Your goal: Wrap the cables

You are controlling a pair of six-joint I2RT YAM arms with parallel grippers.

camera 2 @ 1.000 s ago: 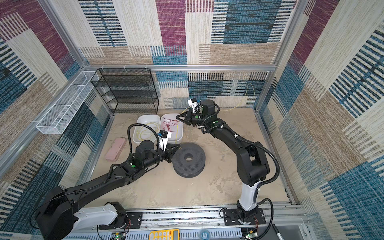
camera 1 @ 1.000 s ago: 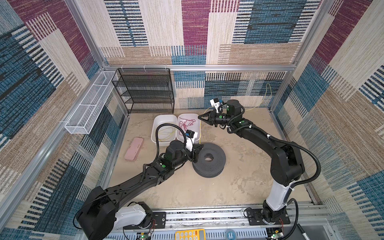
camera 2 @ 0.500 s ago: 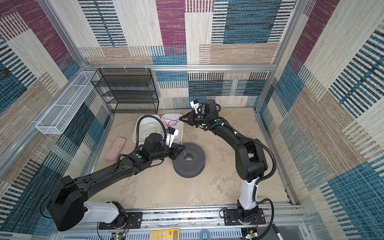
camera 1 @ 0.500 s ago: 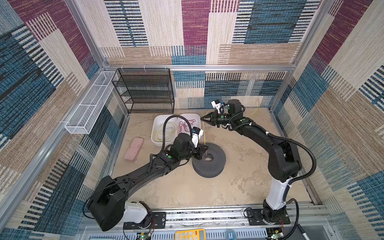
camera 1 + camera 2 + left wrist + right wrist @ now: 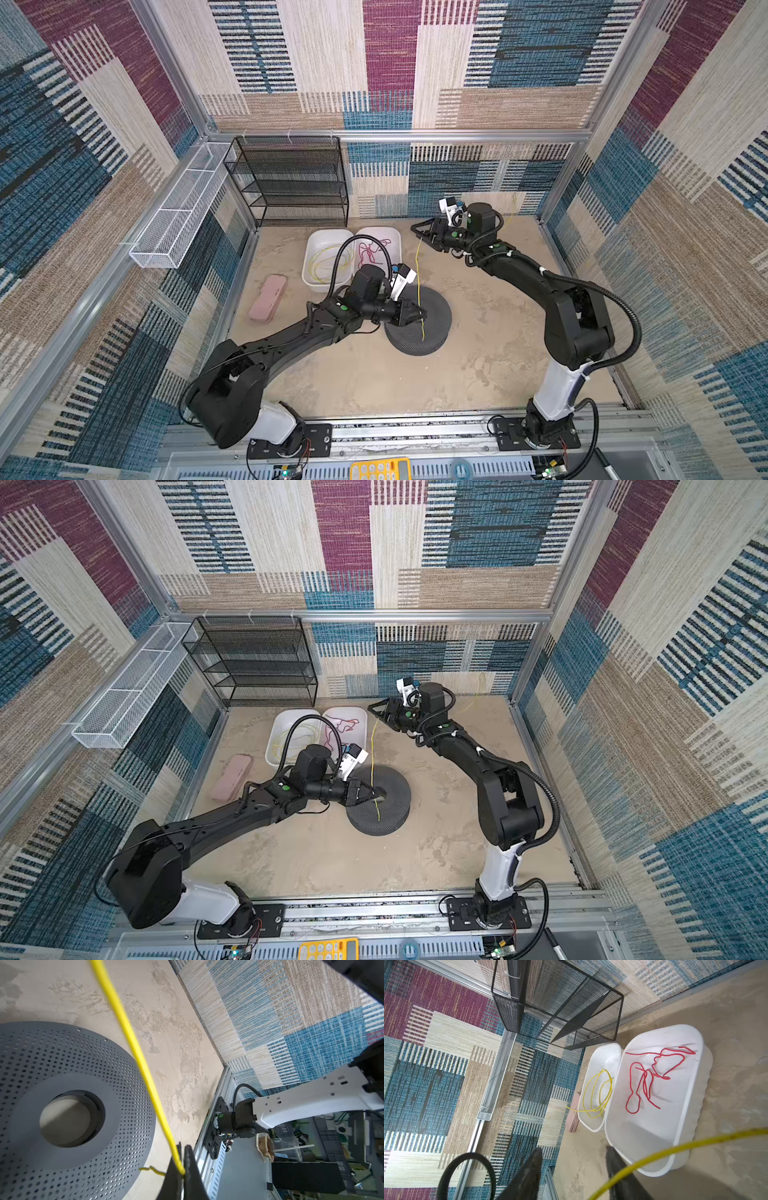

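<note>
Left pincer (image 5: 419, 311) (image 5: 376, 792) (image 5: 182, 1167): clamped tight on the yellow cable (image 5: 418, 274) (image 5: 372, 750) (image 5: 135, 1043). The left wrist view shows the strand pinched right at my fingertips, with a short kinked tail poking out past them.

I hold that pincer above the grey perforated reel (image 5: 436, 324) (image 5: 395, 796) (image 5: 62, 1059), near its centre hole. The reel lies flat on the surface (image 5: 478, 353). In both top views the cable end hangs below the grip across the reel's top face; I can't tell whether it touches.

Right pincer (image 5: 417, 233) (image 5: 372, 712) (image 5: 573, 1148): jaws apart, gripping nothing. It sits toward the back of the surface, raised, just beside the right-hand white tub (image 5: 395, 245) (image 5: 685, 1105). In the right wrist view the yellow cable (image 5: 675, 1147) crosses in front of one finger (image 5: 614, 1159), not between the two.

The cable runs nearly straight between my two pincers.

A second yellow cable (image 5: 328, 262) (image 5: 596, 1093) lies in loose loops in the left-hand white tub (image 5: 309, 249) (image 5: 602, 1053). The red cord (image 5: 372, 253) (image 5: 645, 1076) lies in the right-hand tub. The tubs touch side by side.

A pink case (image 5: 268, 298) lies flat to the left of the tubs. A black mesh rack (image 5: 291, 183) stands against the back wall.
</note>
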